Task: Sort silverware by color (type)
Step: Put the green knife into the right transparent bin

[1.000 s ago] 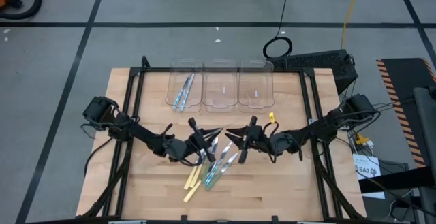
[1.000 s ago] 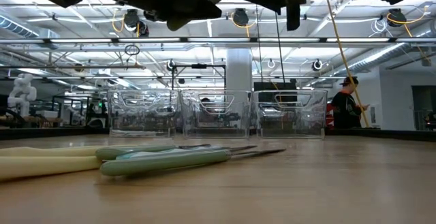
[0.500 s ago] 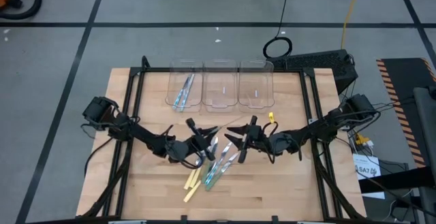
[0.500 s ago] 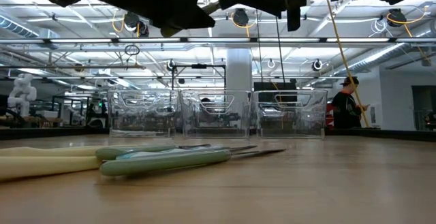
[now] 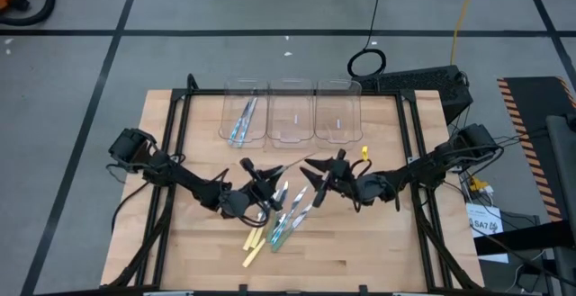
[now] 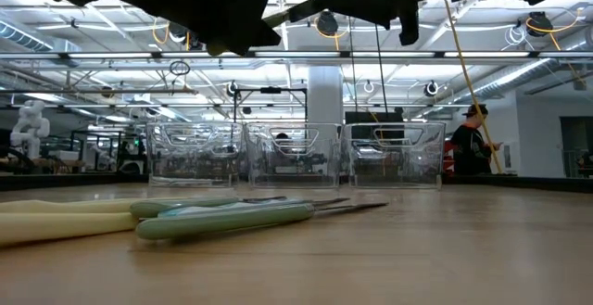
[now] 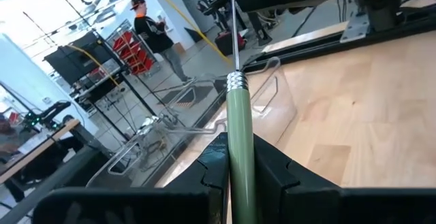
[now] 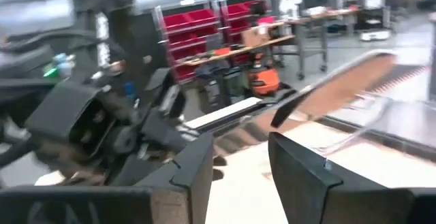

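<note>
With blue utensils [image 5: 243,120] already in the upper-left bin [image 5: 244,135], my left gripper [image 7: 240,171] clamps a green-handled utensil [image 7: 240,132], my right gripper [image 8: 240,161] gapes empty, and the pile [image 5: 281,219] remains at lower centre.

I see the left gripper [image 5: 262,173] w/ its green-handled utensil [image 7: 240,142] now a bit further left & far-ward than a sec ago, utensil clamped between the fingers [image 7: 216,164]. Right gripper [image 5: 317,172] is a bit further far-ward; the gap between the two arms is barely wider. Its jaws are spread wider than before, nothing between them.
</note>
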Available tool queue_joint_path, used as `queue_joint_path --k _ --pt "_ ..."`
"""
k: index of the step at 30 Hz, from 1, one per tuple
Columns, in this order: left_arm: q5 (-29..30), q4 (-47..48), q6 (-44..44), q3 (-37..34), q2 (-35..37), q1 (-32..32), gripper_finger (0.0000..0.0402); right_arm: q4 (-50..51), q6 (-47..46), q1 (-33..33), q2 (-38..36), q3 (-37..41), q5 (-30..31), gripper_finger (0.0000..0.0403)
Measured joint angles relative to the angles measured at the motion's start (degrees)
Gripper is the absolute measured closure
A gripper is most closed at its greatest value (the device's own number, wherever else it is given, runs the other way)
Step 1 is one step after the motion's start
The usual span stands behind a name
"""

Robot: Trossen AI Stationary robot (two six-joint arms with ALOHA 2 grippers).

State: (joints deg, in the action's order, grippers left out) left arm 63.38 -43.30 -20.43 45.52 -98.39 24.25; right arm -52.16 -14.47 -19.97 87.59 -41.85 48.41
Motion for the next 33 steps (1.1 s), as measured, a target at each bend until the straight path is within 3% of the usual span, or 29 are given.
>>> queue_joint_path --k 5,14,22,33 --pt "0.71 1.91 1.49 0.0 0.0 -0.04 0.0362 -0.06 -1.55 0.0 -0.13 0.0 4.13 0.0265" --pt "1.75 4.27 2.62 0.0 0.02 -0.04 0.0362 0.12 2.23 0.11 -0.13 0.0 3.94 0.0265" --pt "2.36 4.03 8.6 2.49 0.02 -0.33 0.0362 0.55 -1.2 0.07 -0.13 0.0 -8.18 0.0265" --pt "-8.28 4.03 11.06 8.0 0.02 -0.22 0.0362 3.14 0.67 -0.04 -0.17 0.0 -8.48 0.0265"
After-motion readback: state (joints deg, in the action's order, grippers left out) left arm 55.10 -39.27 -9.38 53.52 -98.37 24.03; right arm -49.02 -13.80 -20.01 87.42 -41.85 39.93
